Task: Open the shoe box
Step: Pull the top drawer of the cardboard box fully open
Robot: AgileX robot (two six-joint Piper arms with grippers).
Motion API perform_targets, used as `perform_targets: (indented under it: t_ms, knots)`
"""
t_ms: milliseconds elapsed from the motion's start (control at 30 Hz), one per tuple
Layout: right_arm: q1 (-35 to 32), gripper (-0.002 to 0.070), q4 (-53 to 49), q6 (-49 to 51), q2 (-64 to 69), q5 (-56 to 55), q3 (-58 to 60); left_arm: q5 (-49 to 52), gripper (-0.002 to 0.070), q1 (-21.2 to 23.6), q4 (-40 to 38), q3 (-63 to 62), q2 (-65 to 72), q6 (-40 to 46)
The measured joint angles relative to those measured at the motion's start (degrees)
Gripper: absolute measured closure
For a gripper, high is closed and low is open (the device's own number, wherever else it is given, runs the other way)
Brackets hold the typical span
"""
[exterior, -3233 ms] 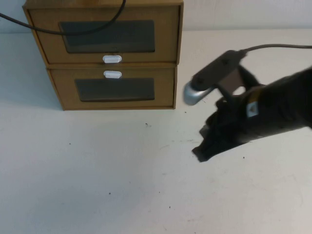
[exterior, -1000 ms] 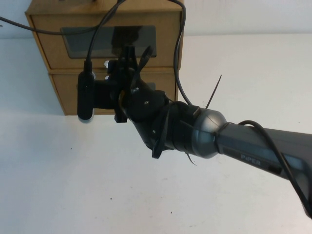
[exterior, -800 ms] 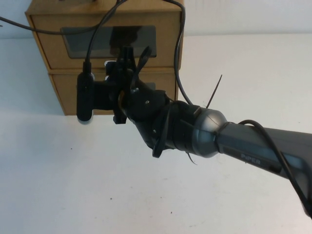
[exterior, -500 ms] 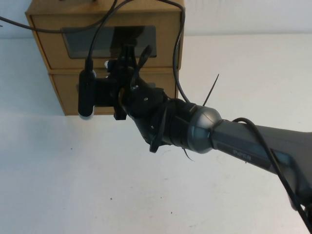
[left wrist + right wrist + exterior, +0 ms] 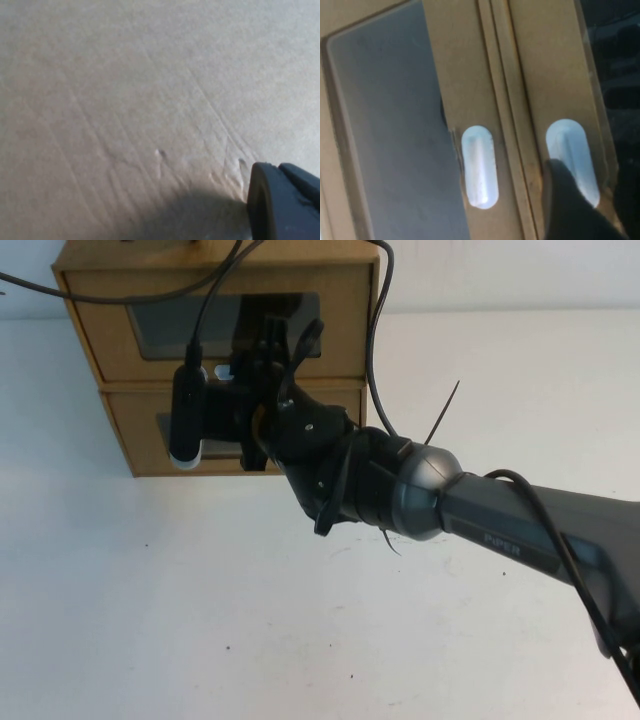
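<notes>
The high view takes in the upper shoe box (image 5: 100,320) stacked on the lower shoe box (image 5: 130,440) at the far left of the surface (image 5: 200,620). Their windowed fronts face the robot and their long axes run left to right. The right arm (image 5: 520,540) stretches across from the right, wrist rolled and its camera (image 5: 187,420) out to the side, with the right gripper (image 5: 280,348) at the box fronts. Only the right wrist view shows the jaws: apart, straddling one white handle (image 5: 569,150), one jaw overlapping it. The second handle (image 5: 479,165) lies parallel, just beside. The left gripper (image 5: 282,200) appears only in its own wrist view, close to creased tan cardboard (image 5: 125,100); its state cannot be told.
</notes>
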Motion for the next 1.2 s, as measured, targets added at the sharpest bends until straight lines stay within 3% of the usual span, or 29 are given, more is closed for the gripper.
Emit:
perform_targets:
  t_ms: [300, 1200]
  knots:
    - [-0.1, 0.0501, 0.0, 0.0, 0.0, -1.3, -0.2, 0.0, 0.0680, 0.0, 0.1, 0.0, 0.0, 0.0]
    - [-0.4, 0.0503, -0.8, 0.0, 1.1, -1.6, -0.6, 0.0, 0.0680, 0.0, 0.2, 0.0, 0.0, 0.0]
